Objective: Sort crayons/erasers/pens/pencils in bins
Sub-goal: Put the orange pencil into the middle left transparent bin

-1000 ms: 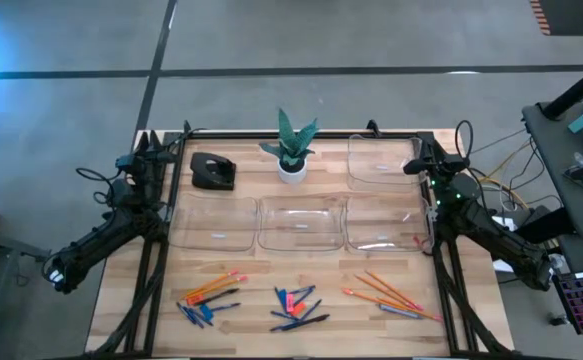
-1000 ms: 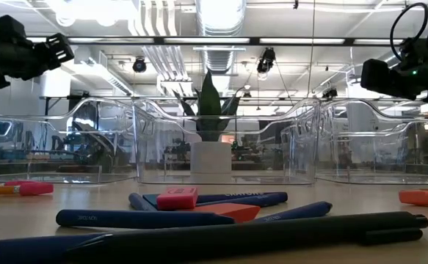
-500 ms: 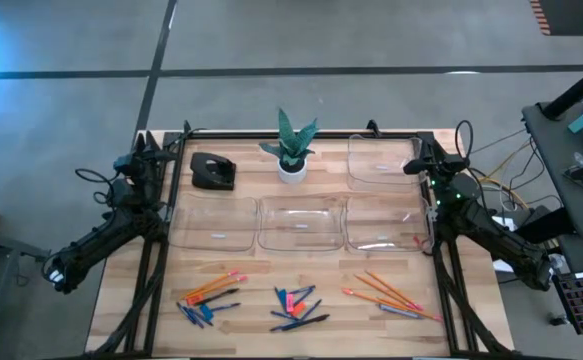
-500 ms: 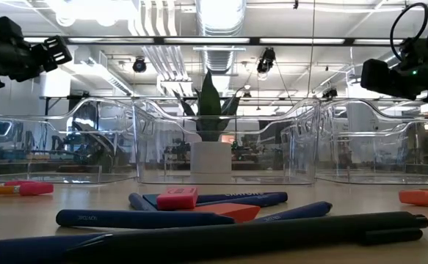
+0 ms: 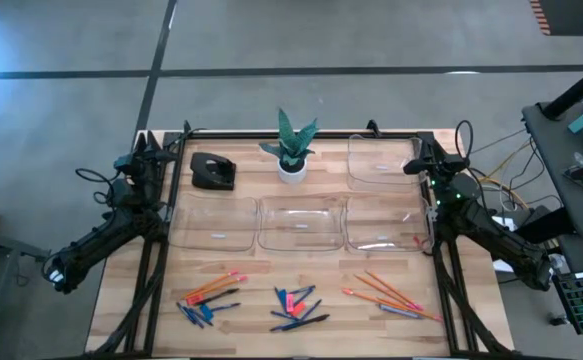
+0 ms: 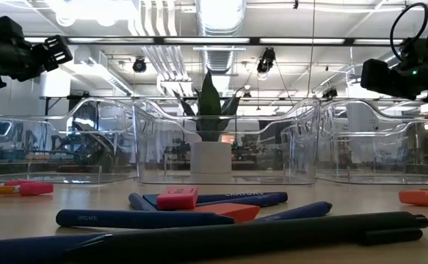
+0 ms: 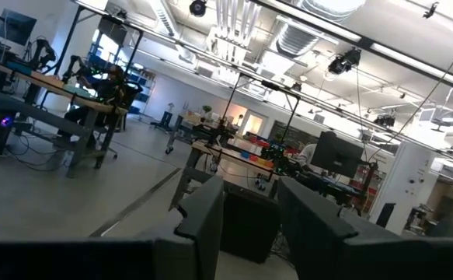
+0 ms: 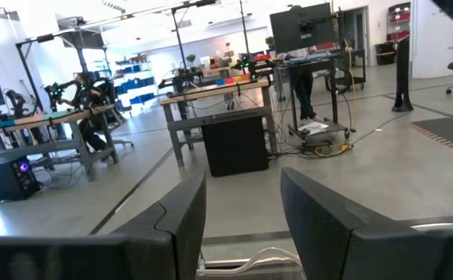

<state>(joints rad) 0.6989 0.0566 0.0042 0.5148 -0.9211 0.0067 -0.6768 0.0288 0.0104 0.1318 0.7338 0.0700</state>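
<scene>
Near the table's front edge lie orange pencils (image 5: pixel 211 288) in one cluster at the left and another (image 5: pixel 386 293) at the right. Short blue crayons (image 5: pixel 199 313) lie by the left cluster. In the middle are pink erasers (image 5: pixel 291 298) and dark pens (image 5: pixel 299 322). Three clear bins (image 5: pixel 302 223) stand in a row mid-table, and another bin (image 5: pixel 381 160) is at the far right. My left gripper (image 7: pixel 249 194) is open, raised at the table's far left corner (image 5: pixel 139 160). My right gripper (image 8: pixel 242 187) is open, raised by the far right corner (image 5: pixel 426 160). Both point out into the room.
A potted plant (image 5: pixel 291 150) in a white pot stands at the far middle, and a black desk object (image 5: pixel 212 171) is at the far left. Bare wood lies between the bins and the stationery. In the low view a dark pen (image 6: pixel 258 233) and a blue pen lie closest.
</scene>
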